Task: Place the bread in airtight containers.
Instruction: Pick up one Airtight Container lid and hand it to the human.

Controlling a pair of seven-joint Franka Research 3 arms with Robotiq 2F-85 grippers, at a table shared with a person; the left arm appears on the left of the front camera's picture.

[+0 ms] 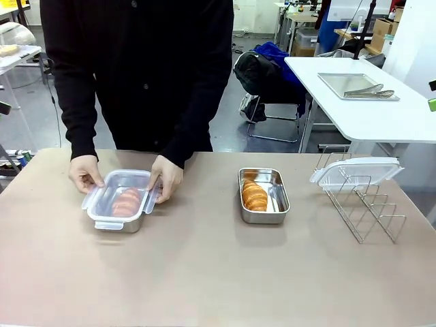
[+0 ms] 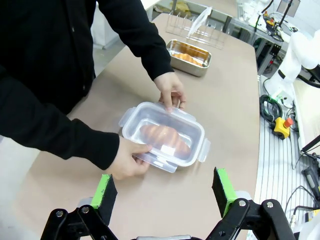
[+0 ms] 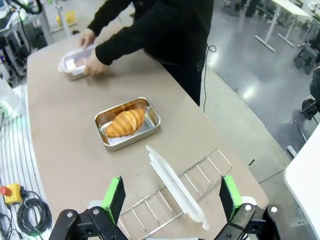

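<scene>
At the left of the table a person's hands (image 1: 165,178) press a clear clip lid onto a steel container (image 1: 112,219); one croissant (image 1: 126,202) shows through it. The second container (image 1: 264,216) stands uncovered in the middle with the other croissant (image 1: 254,196) inside. My left gripper (image 2: 164,192) hovers open above the near side of the lidded container (image 2: 162,136), apart from it. My right gripper (image 3: 172,197) hangs open over the wire rack (image 3: 150,205), short of the uncovered container (image 3: 132,139) and its croissant (image 3: 125,121).
The wire rack (image 1: 361,204) stands at the right of the table, with the uncovered container's clear lid (image 1: 355,170) standing on edge in it. A white side table (image 1: 361,109) with a flat tray and tongs is behind it. Cables and an emergency stop (image 2: 284,125) lie beside the table.
</scene>
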